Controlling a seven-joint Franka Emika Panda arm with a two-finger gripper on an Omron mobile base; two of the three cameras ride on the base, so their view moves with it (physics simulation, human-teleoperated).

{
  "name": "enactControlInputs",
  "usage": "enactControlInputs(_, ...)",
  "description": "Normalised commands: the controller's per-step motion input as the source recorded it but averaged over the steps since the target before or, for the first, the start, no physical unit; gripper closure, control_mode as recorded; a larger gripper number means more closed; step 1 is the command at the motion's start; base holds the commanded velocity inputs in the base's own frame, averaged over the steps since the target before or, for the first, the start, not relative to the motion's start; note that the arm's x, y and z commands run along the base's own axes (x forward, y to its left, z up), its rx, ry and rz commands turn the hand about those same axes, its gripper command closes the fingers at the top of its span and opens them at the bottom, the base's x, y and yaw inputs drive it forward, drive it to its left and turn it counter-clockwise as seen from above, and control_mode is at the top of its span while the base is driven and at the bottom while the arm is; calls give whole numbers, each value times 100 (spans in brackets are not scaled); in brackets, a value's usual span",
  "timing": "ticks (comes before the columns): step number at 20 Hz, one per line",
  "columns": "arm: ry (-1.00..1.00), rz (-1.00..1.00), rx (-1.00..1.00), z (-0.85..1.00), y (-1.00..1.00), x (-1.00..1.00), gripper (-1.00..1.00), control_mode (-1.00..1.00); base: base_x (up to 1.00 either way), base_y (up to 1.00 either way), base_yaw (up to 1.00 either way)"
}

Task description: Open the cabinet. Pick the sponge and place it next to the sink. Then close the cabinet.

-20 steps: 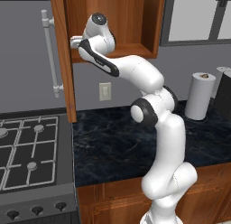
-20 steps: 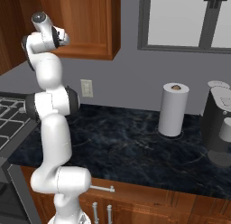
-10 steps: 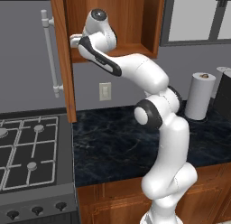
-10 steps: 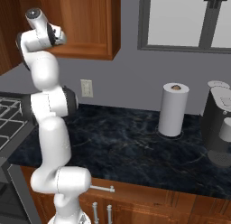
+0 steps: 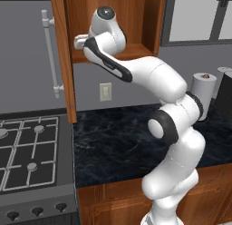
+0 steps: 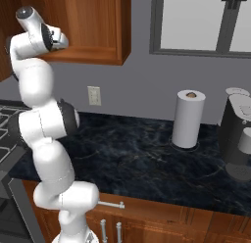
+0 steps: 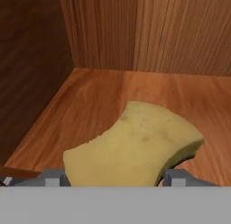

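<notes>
The cabinet (image 5: 136, 20) hangs on the wall with its door (image 5: 62, 61) swung wide open and seen edge-on, the silver bar handle (image 5: 49, 51) sticking out to the left. My hand (image 5: 81, 40) reaches into its lower left corner. The yellow sponge (image 7: 135, 146) lies on the cabinet's wooden floor (image 7: 90, 105) near the front edge. My gripper (image 7: 115, 178) is shut on the sponge, one fingertip (image 7: 54, 177) against each side. The sink is out of view.
A gas stove (image 5: 27, 147) sits left of the dark stone counter (image 5: 113, 142). A paper towel roll (image 6: 188, 119) and a dark coffee machine (image 6: 238, 139) stand at the right under a window (image 6: 196, 21). A wall outlet (image 5: 105, 91) is below the cabinet.
The arm has risen and drawn the hand back a little towards the cabinet's open front. The jaws have narrowed slightly around the sponge.
</notes>
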Motion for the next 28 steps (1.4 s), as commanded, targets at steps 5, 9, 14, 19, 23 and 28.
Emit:
enactControlInputs(5,-10,0,1,0,-41,-83,100,-100,0,0,0)
enactControlInputs(9,-12,0,4,0,-42,-90,100,-100,0,0,0)
enactControlInputs(14,-11,0,8,4,-35,-100,100,-100,0,0,0)
enactControlInputs(19,-1,0,5,25,-37,-99,100,-100,0,0,0)
enactControlInputs(23,0,0,2,33,-41,-100,100,-100,0,0,0)
enactControlInputs(28,0,0,0,45,-41,-95,100,-100,0,0,0)
